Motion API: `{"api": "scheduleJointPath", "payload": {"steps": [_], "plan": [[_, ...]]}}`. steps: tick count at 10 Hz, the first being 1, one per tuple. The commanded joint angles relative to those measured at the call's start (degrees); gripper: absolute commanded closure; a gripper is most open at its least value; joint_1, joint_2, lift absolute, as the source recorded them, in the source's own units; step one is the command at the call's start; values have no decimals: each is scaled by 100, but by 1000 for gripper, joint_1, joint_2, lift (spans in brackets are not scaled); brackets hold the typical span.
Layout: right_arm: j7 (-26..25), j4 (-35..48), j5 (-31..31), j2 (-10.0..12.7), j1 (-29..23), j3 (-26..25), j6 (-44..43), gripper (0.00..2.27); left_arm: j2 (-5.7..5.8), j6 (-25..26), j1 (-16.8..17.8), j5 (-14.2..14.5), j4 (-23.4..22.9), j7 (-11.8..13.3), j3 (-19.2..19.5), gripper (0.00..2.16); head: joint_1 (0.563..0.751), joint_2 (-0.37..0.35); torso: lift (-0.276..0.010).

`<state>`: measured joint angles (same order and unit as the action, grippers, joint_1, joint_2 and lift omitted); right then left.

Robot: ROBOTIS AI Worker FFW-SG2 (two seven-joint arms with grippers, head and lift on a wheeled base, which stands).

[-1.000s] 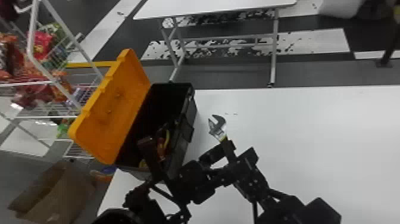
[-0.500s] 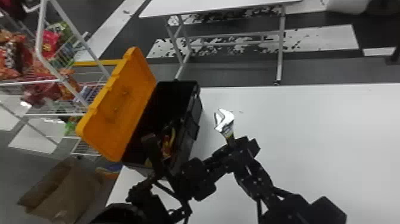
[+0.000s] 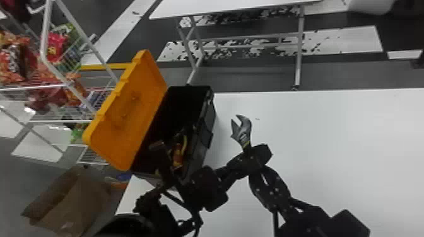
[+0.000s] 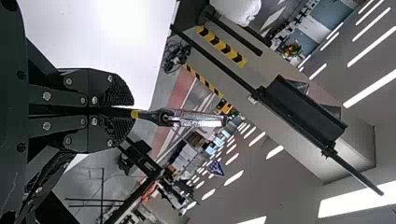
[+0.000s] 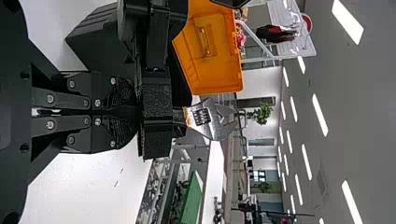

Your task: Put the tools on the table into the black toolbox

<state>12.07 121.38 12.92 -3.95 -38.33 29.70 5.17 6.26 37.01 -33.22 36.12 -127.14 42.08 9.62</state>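
Wrench (image 3: 244,134) turned slightly, left tool (image 3: 258,153) closed on it.

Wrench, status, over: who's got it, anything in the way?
Left gripper closed on wrench; right gripper closed lower on its handle. Toolbox open. In the way: grippers crowding each other.

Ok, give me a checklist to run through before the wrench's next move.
1. Lid open: ok.
2. Wrench clamped in the left gripper: ok.
3. Right gripper off the handle: not ok, its fingertips are still closed on it.
4. Wrench above the toolbox: not ok, it is beside it, over the table.
5. Toolbox unoccupied: not ok, an orange-handled tool lies inside.
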Motion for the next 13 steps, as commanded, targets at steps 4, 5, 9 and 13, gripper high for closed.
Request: {"api": "scheduleJointPath", "payload": {"steps": [4,5,9,13], "plan": [[-126,0,0,-9,-131,-34,-151,232,-28,5,0,18,-4,-24,67,2138,695,324,-75],[-179,0,0,-9,-175,-43,-204,201,-28,5,0,18,5,-33,84,2135,695,325,-75],[-188,-9,-123,-18,-509,-342,-749,178,-46,-83,-9,9,-66,-24,471,2138,695,329,-75],[-179,-211,-606,-35,-790,-922,-1417,178,-72,-488,88,-263,-101,-174,1165,2138,695,350,-75]]}}
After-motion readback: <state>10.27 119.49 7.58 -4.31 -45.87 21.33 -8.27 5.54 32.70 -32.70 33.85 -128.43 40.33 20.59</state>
